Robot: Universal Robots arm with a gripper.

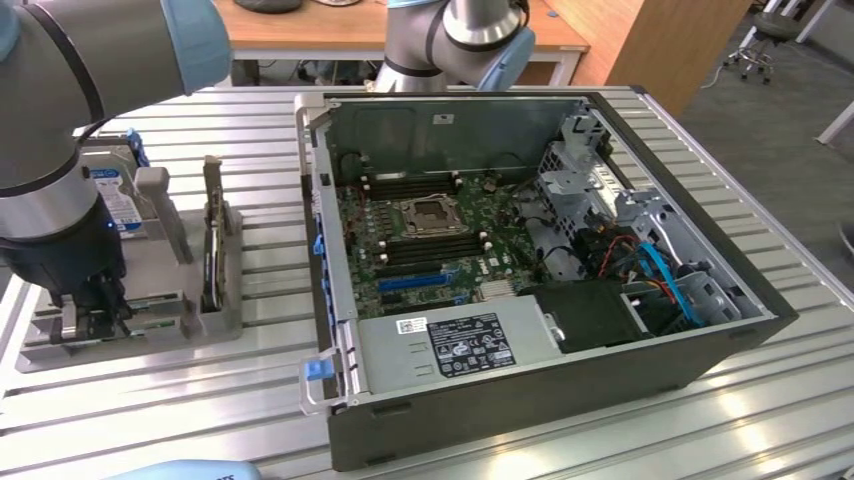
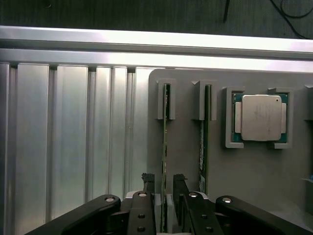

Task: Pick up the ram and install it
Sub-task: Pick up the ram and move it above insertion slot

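Note:
The ram [image 2: 165, 122] is a thin green stick standing on edge in the slotted posts of a grey holder tray [image 2: 254, 171]. My gripper [image 2: 164, 177] is open. Its two black fingers [image 2: 148, 180] stand one on each side of the stick's near end, with a small gap on both sides. In the exterior view the gripper [image 1: 91, 312] is down over the near end of the same tray [image 1: 220, 325], at that view's left. The open computer case [image 1: 534, 250] lies to that view's right of the tray, with its motherboard [image 1: 427, 240] exposed.
A second green stick [image 2: 203, 132] stands parallel in the neighbouring slot. A square silver processor chip [image 2: 260, 117] sits in its own recess beyond it. A hard drive [image 1: 123, 200] and an upright dark card [image 1: 214, 230] occupy the tray's far end. Ribbed aluminium table [image 1: 561, 440] surrounds everything.

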